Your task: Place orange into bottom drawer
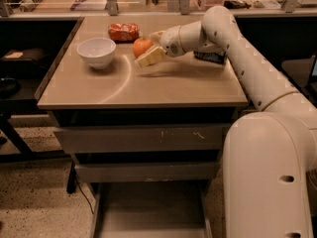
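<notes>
The orange (141,46) sits on the tan tabletop (163,83) toward the back, between a white bowl and my arm. My gripper (147,48) reaches in from the right at table height. Its cream fingers (151,57) stand on either side of the orange, one in front and one behind, and look open around it. The bottom drawer (151,207) is pulled out under the table, and its flat grey floor shows with nothing on it. The two upper drawers (143,139) are shut.
A white bowl (97,51) stands left of the orange. An orange-red snack bag (124,31) lies behind it. A dark packet (210,57) lies under my forearm at the right. My white base (270,177) stands at the drawers' right side.
</notes>
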`<action>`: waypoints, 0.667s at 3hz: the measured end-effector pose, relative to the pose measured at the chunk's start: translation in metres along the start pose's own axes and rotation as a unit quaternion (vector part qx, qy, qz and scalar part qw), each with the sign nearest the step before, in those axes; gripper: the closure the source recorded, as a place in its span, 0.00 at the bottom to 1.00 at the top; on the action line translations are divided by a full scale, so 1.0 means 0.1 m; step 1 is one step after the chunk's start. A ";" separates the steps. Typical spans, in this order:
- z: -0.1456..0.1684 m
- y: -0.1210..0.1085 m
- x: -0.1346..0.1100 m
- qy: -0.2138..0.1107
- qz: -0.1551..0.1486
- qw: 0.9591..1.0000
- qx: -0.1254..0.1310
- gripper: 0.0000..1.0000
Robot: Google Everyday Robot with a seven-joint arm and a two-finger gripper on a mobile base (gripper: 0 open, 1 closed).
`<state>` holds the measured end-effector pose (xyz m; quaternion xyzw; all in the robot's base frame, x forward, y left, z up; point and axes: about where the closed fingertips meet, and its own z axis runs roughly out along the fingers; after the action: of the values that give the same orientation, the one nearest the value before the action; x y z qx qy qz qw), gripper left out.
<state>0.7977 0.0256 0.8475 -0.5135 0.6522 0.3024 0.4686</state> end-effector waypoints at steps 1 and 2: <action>0.00 0.00 0.00 0.000 0.000 1.000 0.000 0.43; 0.00 0.00 0.00 0.000 0.000 1.000 0.000 0.66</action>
<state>0.7977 0.0256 0.8474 -0.5135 0.6522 0.3024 0.4686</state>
